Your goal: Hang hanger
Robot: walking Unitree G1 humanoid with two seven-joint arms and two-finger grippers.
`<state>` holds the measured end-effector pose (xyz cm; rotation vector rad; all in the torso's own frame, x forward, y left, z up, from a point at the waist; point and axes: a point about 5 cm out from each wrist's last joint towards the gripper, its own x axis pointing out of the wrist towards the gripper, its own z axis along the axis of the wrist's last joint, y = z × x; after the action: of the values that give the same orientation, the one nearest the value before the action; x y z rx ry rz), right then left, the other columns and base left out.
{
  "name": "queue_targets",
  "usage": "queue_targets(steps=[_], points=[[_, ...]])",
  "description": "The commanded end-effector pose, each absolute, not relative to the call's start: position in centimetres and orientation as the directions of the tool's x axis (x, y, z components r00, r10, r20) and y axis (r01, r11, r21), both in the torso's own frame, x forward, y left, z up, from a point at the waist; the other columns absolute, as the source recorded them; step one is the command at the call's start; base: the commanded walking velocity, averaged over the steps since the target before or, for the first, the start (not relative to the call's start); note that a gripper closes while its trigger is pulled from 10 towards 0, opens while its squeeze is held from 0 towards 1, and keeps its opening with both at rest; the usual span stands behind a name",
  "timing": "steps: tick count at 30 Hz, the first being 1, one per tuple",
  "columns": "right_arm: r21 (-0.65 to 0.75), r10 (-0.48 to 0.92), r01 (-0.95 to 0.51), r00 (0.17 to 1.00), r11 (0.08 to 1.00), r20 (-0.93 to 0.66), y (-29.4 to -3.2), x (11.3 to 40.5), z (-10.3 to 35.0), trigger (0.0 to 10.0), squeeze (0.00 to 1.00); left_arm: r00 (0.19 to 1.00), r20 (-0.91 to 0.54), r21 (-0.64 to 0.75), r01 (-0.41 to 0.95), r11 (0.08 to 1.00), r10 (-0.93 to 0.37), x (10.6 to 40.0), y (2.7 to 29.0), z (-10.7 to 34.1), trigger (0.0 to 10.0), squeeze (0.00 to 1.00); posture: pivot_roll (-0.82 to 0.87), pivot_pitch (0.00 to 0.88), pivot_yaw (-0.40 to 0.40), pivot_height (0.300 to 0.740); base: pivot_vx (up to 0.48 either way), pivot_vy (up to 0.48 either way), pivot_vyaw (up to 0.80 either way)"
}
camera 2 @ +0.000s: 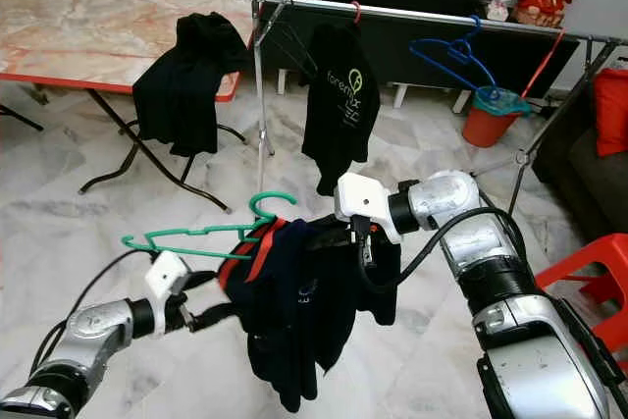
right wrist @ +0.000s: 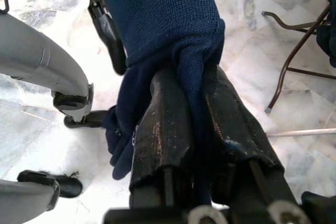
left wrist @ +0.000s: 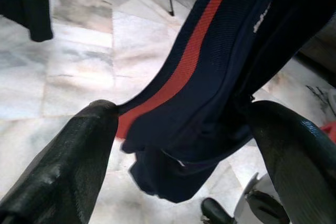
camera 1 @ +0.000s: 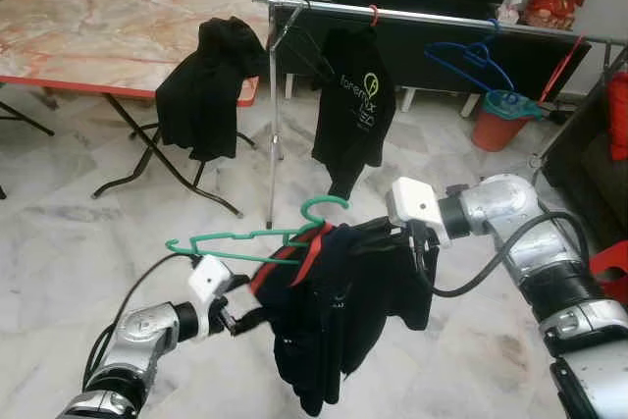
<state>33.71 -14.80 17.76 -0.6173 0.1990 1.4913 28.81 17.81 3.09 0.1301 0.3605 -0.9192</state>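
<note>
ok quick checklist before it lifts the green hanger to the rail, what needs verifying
1. Right tool clamped on the navy garment: ok, fabric is pinched between its fingers.
2. Left tool gripping: not ok, fingers stand apart with cloth hanging between them.
3. Garment seated on the green hanger: not ok, bunched at one end, the other arm bare.
4. Hanger hook free and pointing up: ok.
5. Free space on the rail: ok, a gap lies between the black shirt and the blue hanger.

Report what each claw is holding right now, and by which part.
The right claw is shut on a bunched fold of the navy shirt. The left claw is open, its fingers either side of the shirt's red-striped edge, not clamping it. The shirt hangs on the green hanger.
</note>
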Motion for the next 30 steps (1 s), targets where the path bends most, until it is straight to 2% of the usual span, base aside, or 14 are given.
queue_targets(steps=[1,6,12,14,16,30], points=[[-0.276,0.874,-0.959,0.082,-0.061,-0.478,-14.8,33.5,18.4,10.0,0.0,0.54,-0.353,-0.028,0.81,0.586,-0.764,29.4,17.2,3.6,10.0,0.0,-0.08,0.0,-0.127,0.74,0.0,0.0,0.0],[-0.28,0.875,-0.957,0.072,-0.074,-0.479,-14.9,33.3,18.7,10.0,0.0,0.621,-0.33,0.03,0.76,0.649,-0.711,30.5,16.9,4.2,10.0,0.0,-0.09,0.0,-0.128,0.74,0.0,0.0,0.0],[-0.278,0.875,-0.957,0.069,-0.076,-0.478,-14.9,33.2,18.8,10.0,0.0,0.666,-0.311,0.05,0.724,0.688,-0.678,30.9,17.0,4.5,10.0,0.0,-0.09,0.0,-0.129,0.74,0.0,0.0,0.0],[-0.273,0.875,-0.959,0.07,-0.074,-0.48,-14.9,33.2,18.6,10.0,0.0,0.731,-0.285,0.079,0.662,0.745,-0.619,31.4,17.4,4.9,10.0,0.0,-0.09,0.0,-0.13,0.74,0.0,0.0,0.0],[-0.27,0.873,-0.96,0.07,-0.073,-0.482,-14.9,33.2,18.5,10.0,0.0,0.75,-0.276,0.081,0.642,0.763,-0.601,31.6,17.6,5.0,10.0,0.0,-0.09,0.0,-0.13,0.74,0.0,0.0,0.0],[-0.252,0.86,-0.965,0.064,-0.077,-0.506,-15.1,33.2,18.0,10.0,0.0,0.757,-0.294,0.105,0.632,0.767,-0.583,31.4,19.8,5.4,10.0,0.0,-0.08,0.0,-0.136,0.74,0.0,0.0,0.0]])
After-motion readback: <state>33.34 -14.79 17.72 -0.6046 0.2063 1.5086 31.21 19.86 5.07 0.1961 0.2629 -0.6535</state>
